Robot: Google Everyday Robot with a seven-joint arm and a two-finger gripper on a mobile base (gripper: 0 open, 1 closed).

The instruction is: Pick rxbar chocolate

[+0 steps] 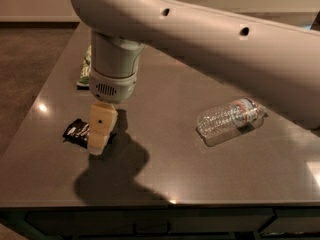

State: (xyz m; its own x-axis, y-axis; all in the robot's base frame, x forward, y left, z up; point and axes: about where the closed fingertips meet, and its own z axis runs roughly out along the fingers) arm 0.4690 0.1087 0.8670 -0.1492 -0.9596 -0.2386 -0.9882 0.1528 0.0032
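Observation:
The rxbar chocolate (76, 130) is a small black wrapper with white lettering, lying flat near the table's left edge. My gripper (99, 134) hangs from the big white arm, its cream fingers (102, 121) just above the bar's right end, covering part of it. The bar lies on the table.
A green chip bag (85, 69) lies at the back left, mostly hidden behind the arm's wrist. A clear plastic water bottle (229, 119) lies on its side at the right. The dark grey table (165, 164) has its front edge close to the camera.

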